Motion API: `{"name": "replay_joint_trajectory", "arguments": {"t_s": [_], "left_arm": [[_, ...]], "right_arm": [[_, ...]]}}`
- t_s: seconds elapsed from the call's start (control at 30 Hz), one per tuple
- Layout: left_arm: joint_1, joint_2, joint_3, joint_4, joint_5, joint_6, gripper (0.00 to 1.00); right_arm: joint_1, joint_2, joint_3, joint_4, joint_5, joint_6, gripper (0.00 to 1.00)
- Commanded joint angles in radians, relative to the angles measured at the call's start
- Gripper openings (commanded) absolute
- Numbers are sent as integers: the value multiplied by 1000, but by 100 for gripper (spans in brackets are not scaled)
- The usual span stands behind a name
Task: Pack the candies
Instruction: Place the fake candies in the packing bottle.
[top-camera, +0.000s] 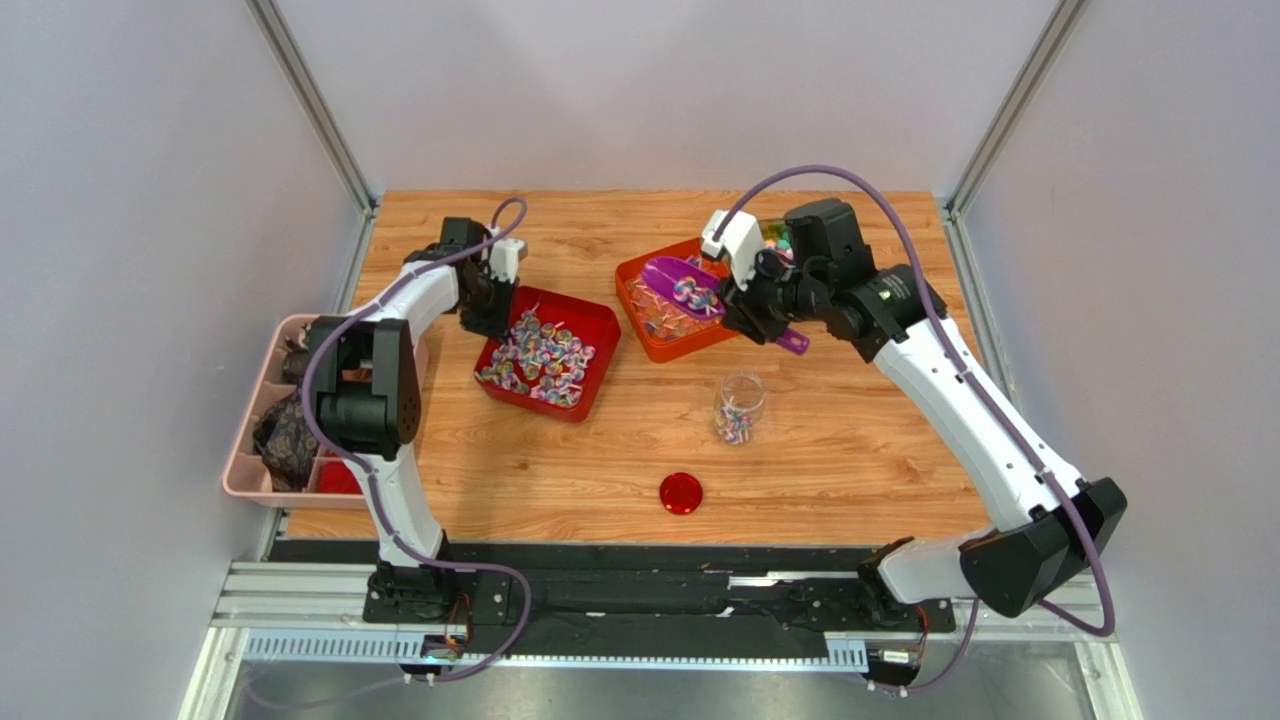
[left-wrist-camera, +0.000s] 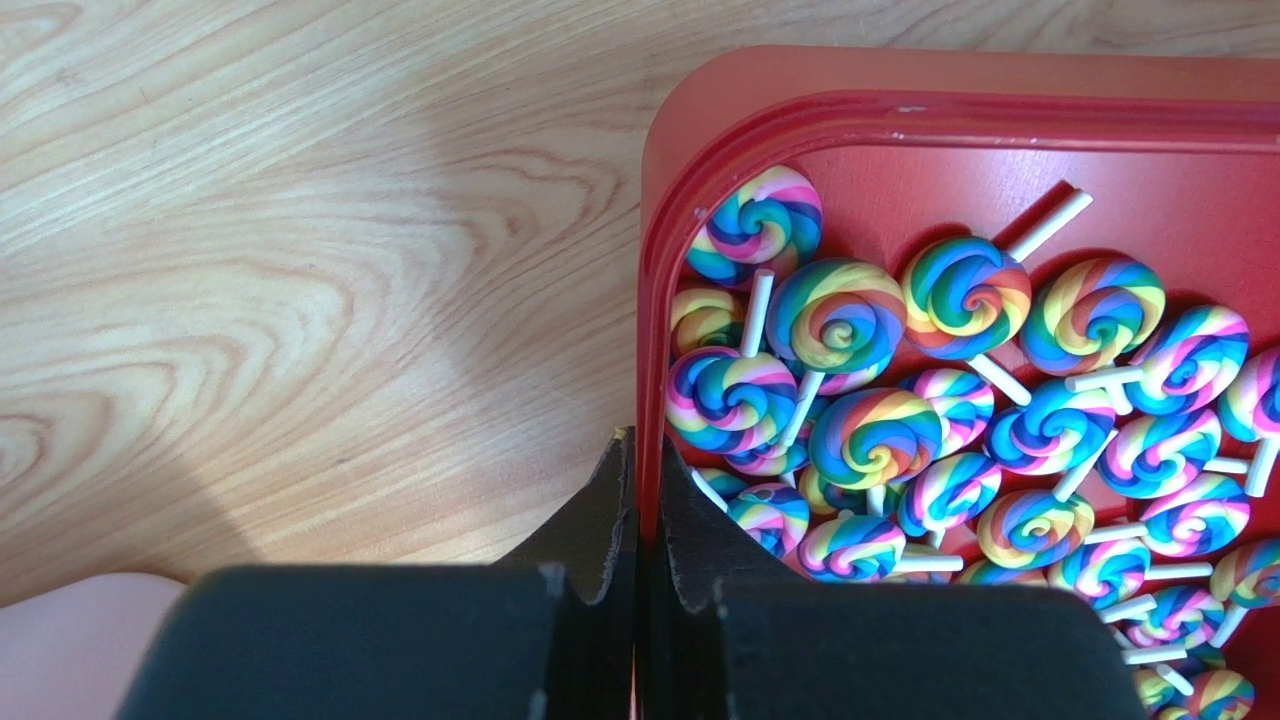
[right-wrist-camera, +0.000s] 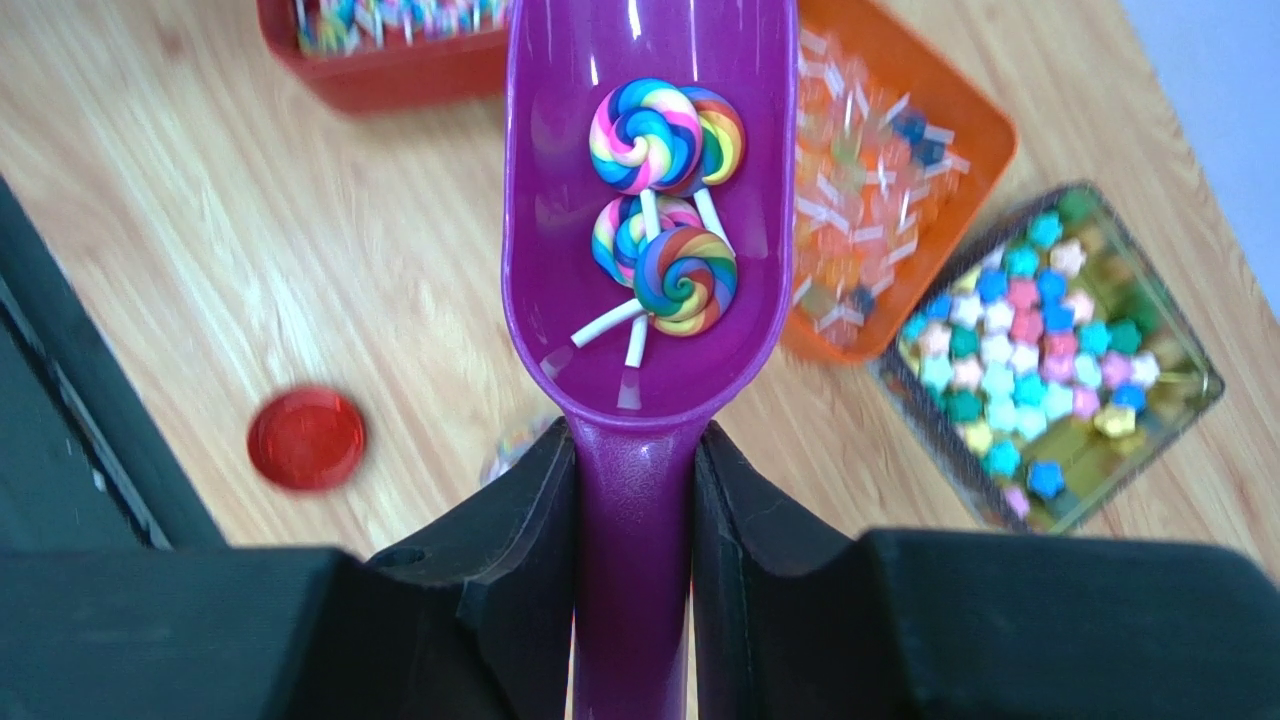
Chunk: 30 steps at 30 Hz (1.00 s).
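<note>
— Views on my end?
— Top: high behind my arm bases, facing down on the whole table (top-camera: 601, 450). Left wrist: close, straight down on the red tray (left-wrist-camera: 661, 225) rim. Right wrist: higher, looking down past the scoop (right-wrist-camera: 549, 225).
— Overlap?
— I find that tray and the red lid (right-wrist-camera: 305, 438) in both top and right wrist.

Bright, even light casts soft shadows; wrist-view backgrounds blur slightly.

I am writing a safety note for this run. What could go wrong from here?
The purple scoop in the right gripper carries loose lollipops; a tilt could spill them beside the narrow jar.
The jar stands free, so the scoop might knock it over.
The left gripper pinches the red tray's rim; a pull could tip it.
</note>
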<state>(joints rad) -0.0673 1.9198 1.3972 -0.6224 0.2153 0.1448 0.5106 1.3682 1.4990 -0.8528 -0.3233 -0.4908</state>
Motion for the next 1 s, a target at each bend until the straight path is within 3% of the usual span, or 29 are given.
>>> {"name": "replay_joint_trajectory", "arguments": {"t_s": [0.0,0.13,0.47,0.97], "left_arm": [[8,-61,-3,-2,82,18,0],[9,-61,-15,1,96,22,0],[23,-85,-47,-3,105,38,0],[26,-87,-66,4,113,38,0]], "right_arm": [[-24,-90,3,-216,41,-187,0],[-38,-139,-69,-353,73,-279,0],[-53,-242,-190,-492,194,-350,0],[-55,-130,-72,-640,360,-430,0]]}}
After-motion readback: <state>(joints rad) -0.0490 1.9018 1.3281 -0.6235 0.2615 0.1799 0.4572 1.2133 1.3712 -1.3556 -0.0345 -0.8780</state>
